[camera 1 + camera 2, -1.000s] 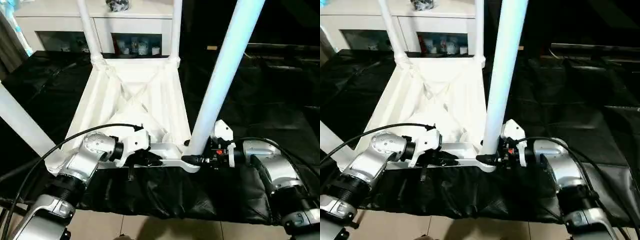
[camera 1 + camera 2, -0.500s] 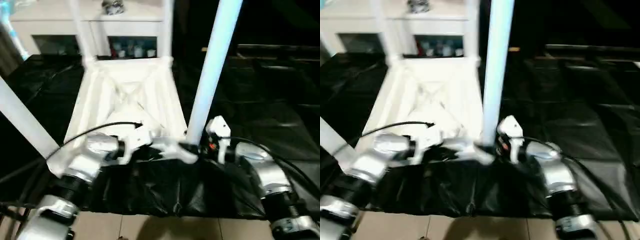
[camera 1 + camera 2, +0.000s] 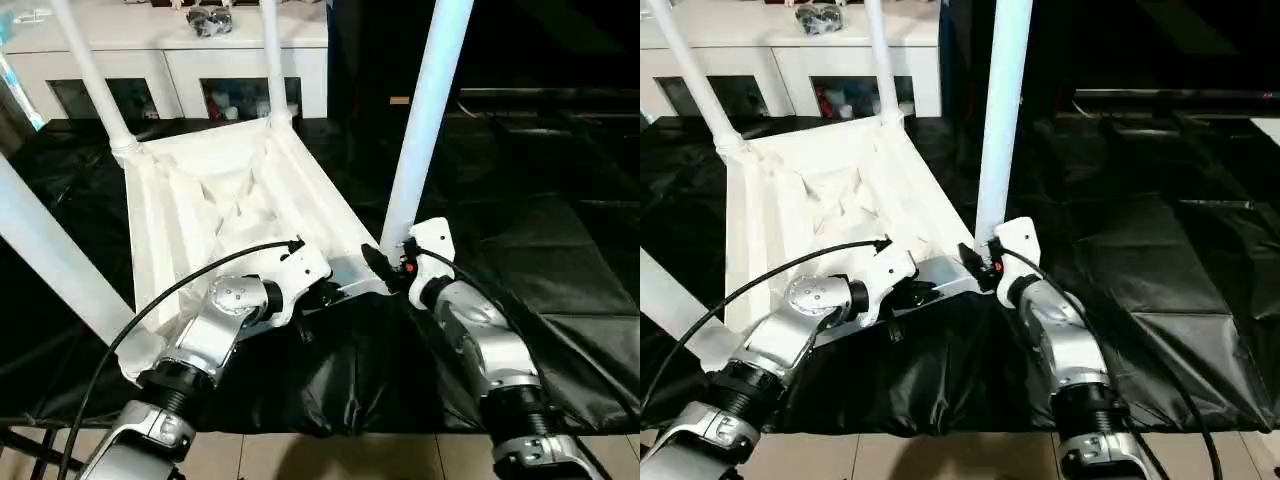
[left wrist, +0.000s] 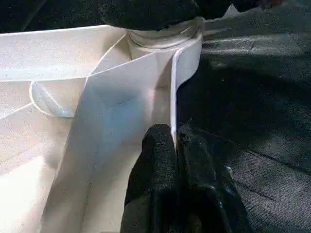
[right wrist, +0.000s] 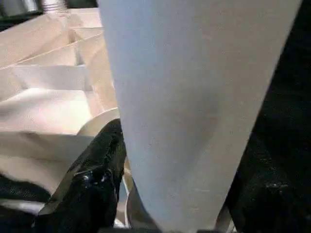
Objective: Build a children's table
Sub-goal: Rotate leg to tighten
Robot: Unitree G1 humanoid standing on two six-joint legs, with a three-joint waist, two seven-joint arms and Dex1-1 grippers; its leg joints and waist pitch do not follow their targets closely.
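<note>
Gripping the upturned tabletop (image 3: pixel 215 200) at its near rim and near-right leg (image 3: pixel 425 110).

Left gripper (image 4: pixel 175 145): jaws closed nearly flat on the thin near rim of the tabletop, one black finger (image 4: pixel 158 160) on each side of the edge. Right gripper (image 5: pixel 170 194): jaws spread around the base of the near-right leg just above its corner socket, one finger (image 5: pixel 95 170) against the tube on each side. The tabletop lies ribbed underside up, skewed, on black sheeting (image 3: pixel 520 240) over a work table; four legs stand up from its corner sockets. A white cabinet (image 3: pixel 170 60) with glass doors stands behind.
</note>
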